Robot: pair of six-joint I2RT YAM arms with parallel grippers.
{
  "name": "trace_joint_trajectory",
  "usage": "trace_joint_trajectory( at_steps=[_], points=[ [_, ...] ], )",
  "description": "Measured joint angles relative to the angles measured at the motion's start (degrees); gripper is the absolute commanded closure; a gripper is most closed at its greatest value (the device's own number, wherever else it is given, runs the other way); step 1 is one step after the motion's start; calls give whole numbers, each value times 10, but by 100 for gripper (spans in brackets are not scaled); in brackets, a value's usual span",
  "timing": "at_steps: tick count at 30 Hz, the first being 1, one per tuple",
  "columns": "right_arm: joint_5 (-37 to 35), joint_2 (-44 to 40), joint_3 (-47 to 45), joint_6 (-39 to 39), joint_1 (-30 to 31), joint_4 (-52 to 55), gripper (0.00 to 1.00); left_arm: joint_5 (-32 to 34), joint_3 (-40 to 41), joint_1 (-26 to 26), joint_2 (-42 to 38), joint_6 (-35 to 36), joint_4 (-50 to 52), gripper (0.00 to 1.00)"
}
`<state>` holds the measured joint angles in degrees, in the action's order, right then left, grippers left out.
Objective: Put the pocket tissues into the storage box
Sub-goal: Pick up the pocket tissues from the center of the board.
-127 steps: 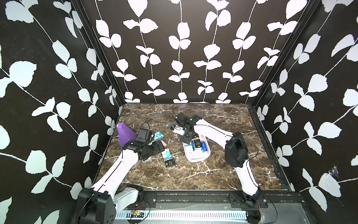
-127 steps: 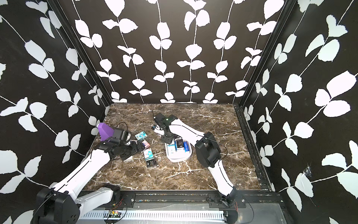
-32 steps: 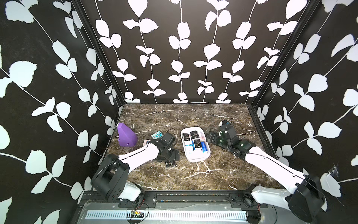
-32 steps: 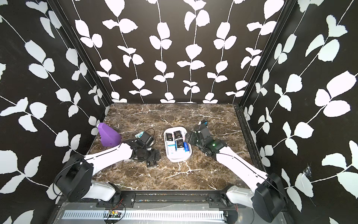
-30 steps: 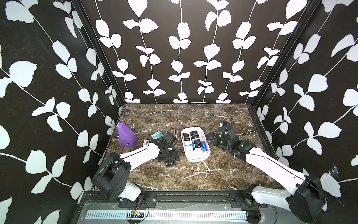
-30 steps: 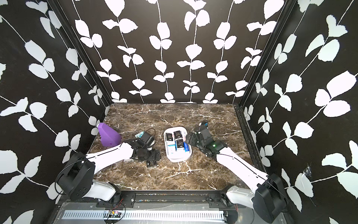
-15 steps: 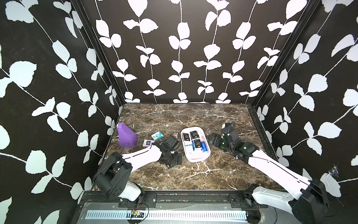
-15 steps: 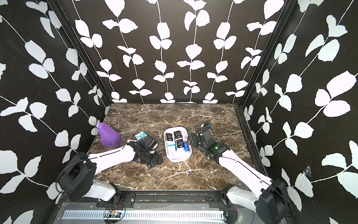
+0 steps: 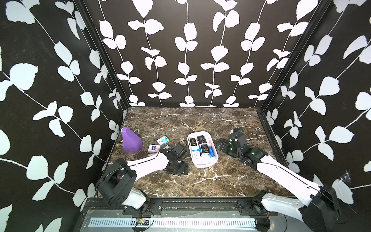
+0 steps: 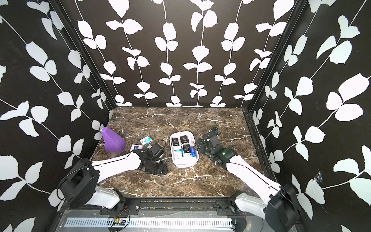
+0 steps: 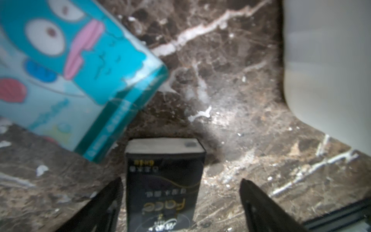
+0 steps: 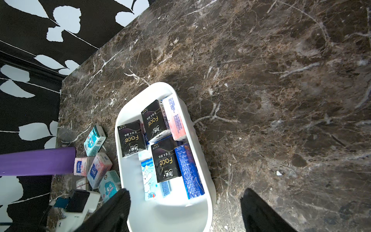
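Black tissue pack (image 11: pixel 163 176) lies lengthwise between the left pincer (image 11: pixel 180 180) jaws, wide and empty, storage box (image 11: pixel 325 60) just beside; right pincer (image 12: pixel 185 190) wide, empty.

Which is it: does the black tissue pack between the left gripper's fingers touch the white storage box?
Apart. The left wrist view shows bare marble table between the black tissue pack and the storage box.
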<state>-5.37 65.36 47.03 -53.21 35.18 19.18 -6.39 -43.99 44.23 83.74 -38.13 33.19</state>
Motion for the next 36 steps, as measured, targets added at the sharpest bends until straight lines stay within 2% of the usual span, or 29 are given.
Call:
trace_joint_trajectory(
  at_steps=[11, 21, 25, 31, 36],
  points=[
    [-5, -6, -6, -7, 0, 1, 14, 30, -16, 0, 25, 11, 33, 56],
    [-17, -26, -7, -8, 0, 9, 14, 19, -30, 0, 27, 9, 49, 59],
    [-17, -28, -8, -8, 0, 9, 15, 0, -58, 0, 0, -5, 70, 58],
    [-17, -28, -10, -8, 0, 9, 15, -21, -120, 0, -74, -57, 61, 57],
    [-17, -28, -10, -9, 0, 8, 15, -22, -156, 9, -64, -104, 29, 57]
  ],
)
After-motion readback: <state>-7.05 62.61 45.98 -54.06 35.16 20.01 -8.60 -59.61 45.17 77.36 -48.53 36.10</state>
